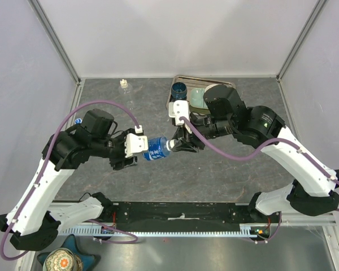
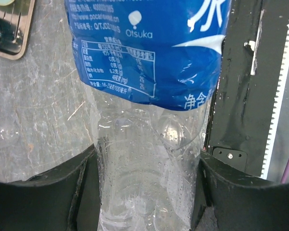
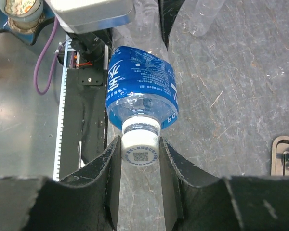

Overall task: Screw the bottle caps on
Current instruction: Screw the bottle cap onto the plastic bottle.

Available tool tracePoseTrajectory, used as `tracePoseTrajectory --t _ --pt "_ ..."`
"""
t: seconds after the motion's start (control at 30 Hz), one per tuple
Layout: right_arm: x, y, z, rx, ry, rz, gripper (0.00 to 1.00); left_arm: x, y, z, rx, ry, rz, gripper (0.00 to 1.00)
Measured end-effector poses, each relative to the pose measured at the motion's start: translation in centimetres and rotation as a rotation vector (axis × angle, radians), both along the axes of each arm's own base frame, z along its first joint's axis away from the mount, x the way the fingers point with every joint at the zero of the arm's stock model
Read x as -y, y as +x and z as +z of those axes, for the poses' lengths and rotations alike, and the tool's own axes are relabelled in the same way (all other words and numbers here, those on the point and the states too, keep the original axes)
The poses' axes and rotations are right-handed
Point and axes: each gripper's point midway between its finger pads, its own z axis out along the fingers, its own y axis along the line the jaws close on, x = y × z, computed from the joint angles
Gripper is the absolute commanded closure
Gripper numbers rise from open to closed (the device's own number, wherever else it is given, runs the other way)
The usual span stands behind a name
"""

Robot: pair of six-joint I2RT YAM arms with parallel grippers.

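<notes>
White round plastic screw cap (image 3: 140, 147), printed with a small square code, is seated on the neck of a clear plastic bottle with a blue label (image 3: 139, 89). How far it is threaded down cannot be determined. The bottle is held tilted in the air above the grey mottled table (image 1: 226, 180), midway between the two arms, with its mouth end pointing toward the right arm. The left gripper (image 2: 147, 159) is clamped on the transparent lower body of the bottle, just below the label edge, with one black finger (image 2: 62, 192) pressed against each side. The right gripper (image 3: 140, 140) is closed on the cap, its two dark fingers (image 3: 111, 168) touching opposite sides of the cap, while the neck ring and label stay clear of them. White lettering on the label is legible in both wrist views, and droplets show inside the clear wall. A second clear plastic bottle (image 1: 126, 93) is at the far left of the table, well apart from both grippers, with a pale cap (image 1: 124, 83) on its top. Whether that cap is tightened cannot be told. A metal tray (image 1: 203, 78) lies at the far edge of the table with a dark blue cup (image 1: 179, 90) in its left part. The right arm overhangs the rest of the tray and hides part of what lies there.
</notes>
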Motion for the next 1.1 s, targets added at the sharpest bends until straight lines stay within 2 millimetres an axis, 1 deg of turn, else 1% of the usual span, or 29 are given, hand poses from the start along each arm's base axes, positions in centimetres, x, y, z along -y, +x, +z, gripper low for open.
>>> tracePoseTrajectory --t 0.23,0.37,0.47,0.63,0.8,0.9,1.0,1.1 --pt "-0.5 1.5 -0.5 -0.035 0.029 -0.104 0.70 -0.7 0.7 -0.1 -0.002 0.025 0.080 0.98" --pt "-0.7 2.4 0.1 -0.033 0.088 -0.165 0.71 -0.7 0.8 0.3 -0.020 0.009 0.138 0.98" --pt "-0.8 2.6 0.8 -0.028 0.145 -0.185 0.71 -0.6 0.7 0.8 -0.030 -0.015 0.159 0.98" --pt "-1.1 1.9 2.4 -0.038 0.216 -0.157 0.70 -0.2 0.1 1.7 -0.027 -0.064 0.152 0.98" --pt "-1.4 0.9 2.5 -0.079 0.207 -0.103 0.71 0.0 -0.7 2.0 -0.028 -0.066 0.119 0.97" --pt "-1.5 0.2 2.2 -0.123 0.176 -0.064 0.71 -0.1 -1.0 1.7 -0.022 -0.039 0.100 0.98" --pt "-1.6 -0.7 1.4 -0.174 0.144 -0.024 0.72 -0.5 -1.5 1.2 -0.027 -0.001 0.079 0.98" --pt "-1.5 -1.3 0.7 -0.210 0.125 -0.008 0.73 -0.7 -1.6 0.9 -0.011 0.028 0.062 0.98"
